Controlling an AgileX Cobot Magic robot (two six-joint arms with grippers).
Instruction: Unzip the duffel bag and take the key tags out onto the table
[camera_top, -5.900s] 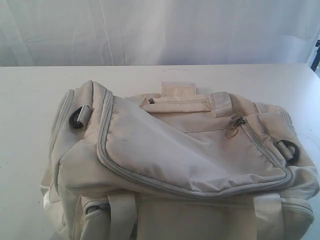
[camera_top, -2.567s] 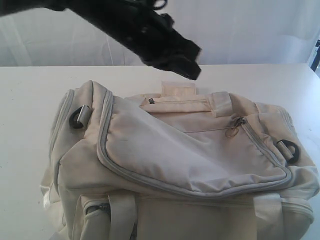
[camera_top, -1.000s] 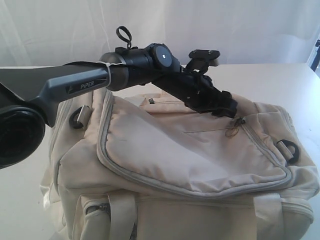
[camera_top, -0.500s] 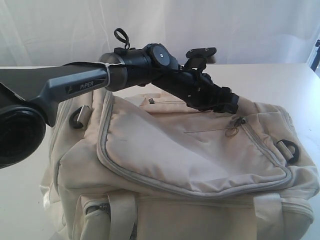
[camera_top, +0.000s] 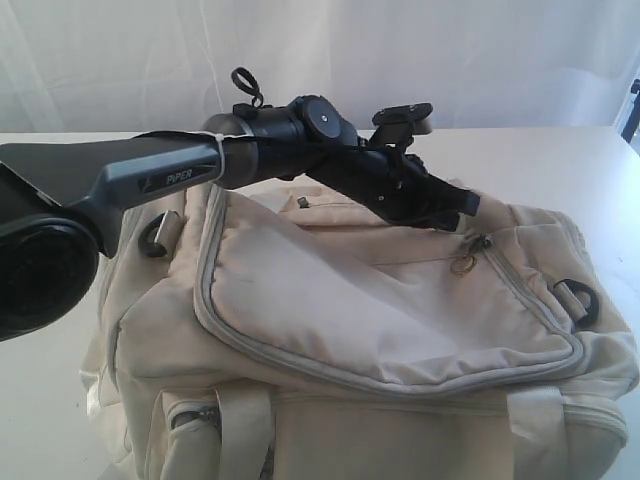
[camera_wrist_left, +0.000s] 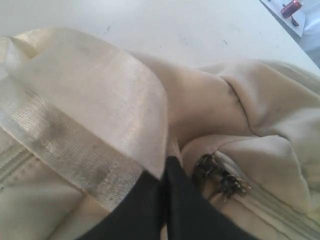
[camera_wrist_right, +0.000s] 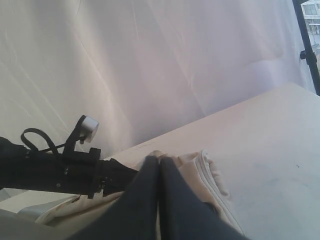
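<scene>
- The left arm (camera_top: 170, 175), absent from the earliest view, has been brought across the top of the bag (camera_top: 380, 330). The left gripper (camera_top: 462, 203) is just closing. The bag lies much as before.
- The left gripper is seen nearly shut, fingers (camera_wrist_left: 182, 210) still slightly apart, at the edge of the far handle (camera_wrist_left: 90, 115) and just beside the pull (camera_wrist_left: 220, 177). Whether a sliver of webbing is caught between them cannot be told. The pull is clearly not held.
- The right gripper (camera_wrist_right: 159, 167) is held clenched and empty near one end of the bag, out of the exterior view.
- The bag is lying on the table (camera_top: 560, 160), and its zipper (camera_top: 530, 310) is closed along the top flap. The tags are not seen and are judged to be inside.
- The step in hand is judged to be taking hold of the far handle to steady the bag, so the task is barely begun.
- To do it well, the left jaws should be closed on the handle, and the right jaws opened, set astride the pull's metal tab or ring, and closed firmly.
- The pull should then be drawn along the line of the zipper, low and parallel to the fabric, not lifted away.
- The soft bag is likely to bunch or slide, so it would best be steadied by the left gripper holding the handle.
</scene>
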